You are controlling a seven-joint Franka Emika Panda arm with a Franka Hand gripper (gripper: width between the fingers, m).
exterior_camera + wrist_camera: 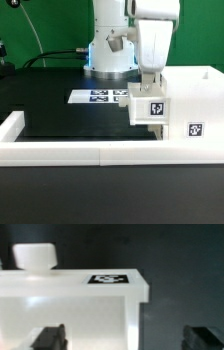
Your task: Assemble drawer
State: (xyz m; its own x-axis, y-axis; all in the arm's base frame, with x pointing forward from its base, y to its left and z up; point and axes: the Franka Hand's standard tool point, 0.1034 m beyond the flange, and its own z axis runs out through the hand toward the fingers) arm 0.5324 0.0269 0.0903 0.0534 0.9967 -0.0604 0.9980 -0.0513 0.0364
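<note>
The tall white housing [188,100] stands at the exterior view's right with a tag on its front. A small white tray [148,106] with a square tag sits against the housing's left side. My gripper [150,80] hangs just above that tray. In the wrist view a white part [70,303] carries a tag [108,279] and a short white knob [33,255] at its far side. My gripper [127,339] is open. One dark finger [50,339] is over the white part and the other is over the black table beside it. The second tray is mostly out of view.
The marker board [100,96] lies flat on the black table [60,110] by the robot base. A long low white wall [90,152] borders the table along the front and the exterior view's left.
</note>
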